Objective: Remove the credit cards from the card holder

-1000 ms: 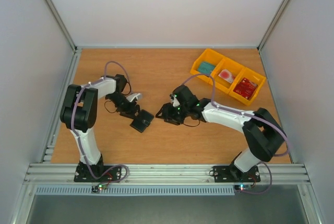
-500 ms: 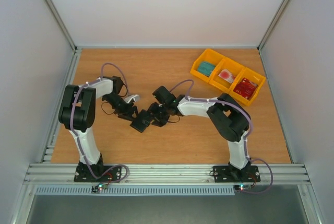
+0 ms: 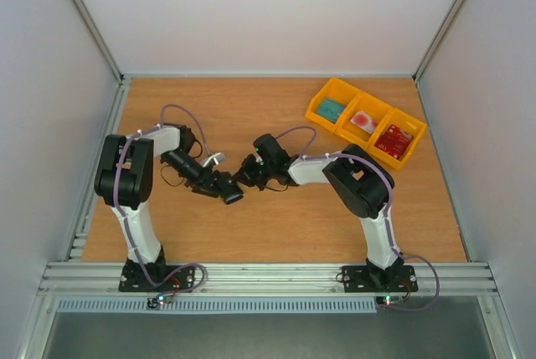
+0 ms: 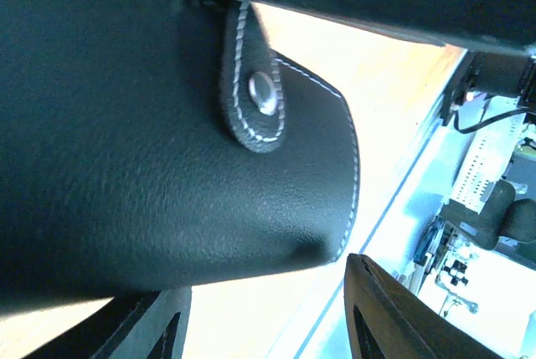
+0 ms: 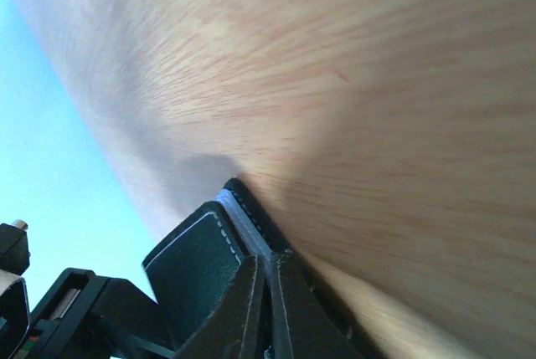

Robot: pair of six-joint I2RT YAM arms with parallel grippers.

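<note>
left gripper (image 3: 224, 188) clamped on card holder (image 4: 167, 175), snap tab (image 4: 255, 91) facing wrist camera. card holder near middle of table (image 3: 276, 233), slightly toward left edge. right gripper (image 3: 249, 176) fingers pressed together at card holder's stitched edge, apparently pinching thin layer there.

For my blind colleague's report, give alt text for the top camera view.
The left gripper and right gripper hold a dark card holder between them midway across the wooden table. A yellow three-compartment tray sits at far right.
</note>
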